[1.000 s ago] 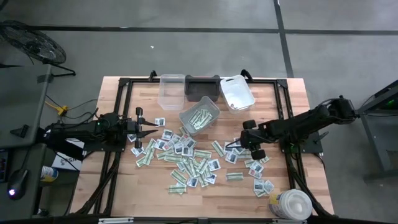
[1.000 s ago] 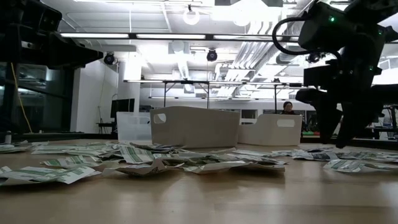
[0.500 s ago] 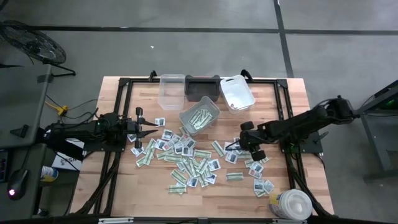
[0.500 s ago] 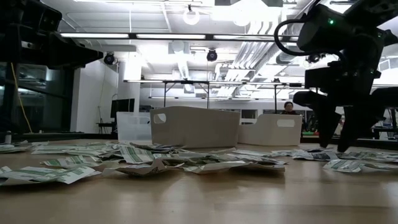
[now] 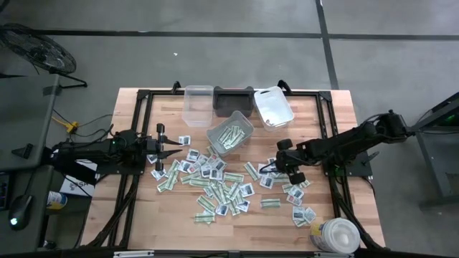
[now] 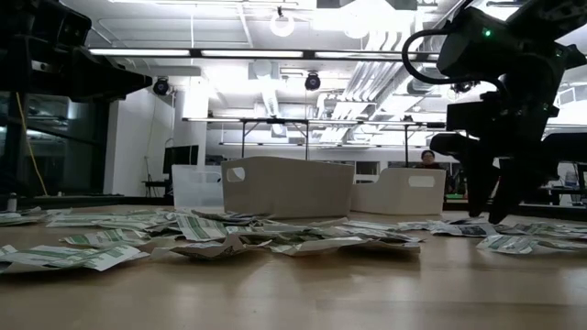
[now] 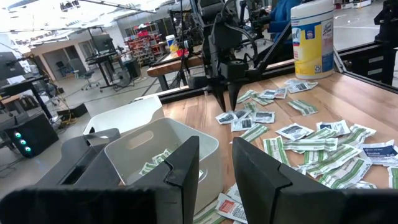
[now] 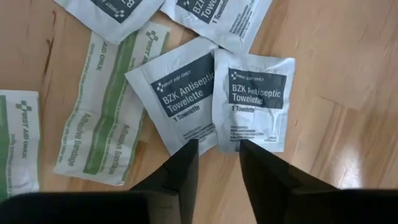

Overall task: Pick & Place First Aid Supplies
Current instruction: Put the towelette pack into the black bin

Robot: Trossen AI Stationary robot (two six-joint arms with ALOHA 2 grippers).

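We saw the right gripper poised with fingers narrowly apart over two towelette packets; the left gripper waited, fingers slightly parted, empty.

Overhead, table-level and two wrist cameras — all sharing the packets.

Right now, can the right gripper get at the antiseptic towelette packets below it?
Probably yes: the right gripper hangs just above two towelette packets, fingers parted over their adjoining edges, nothing between.

The right pincer has narrowed over the towelette packets.
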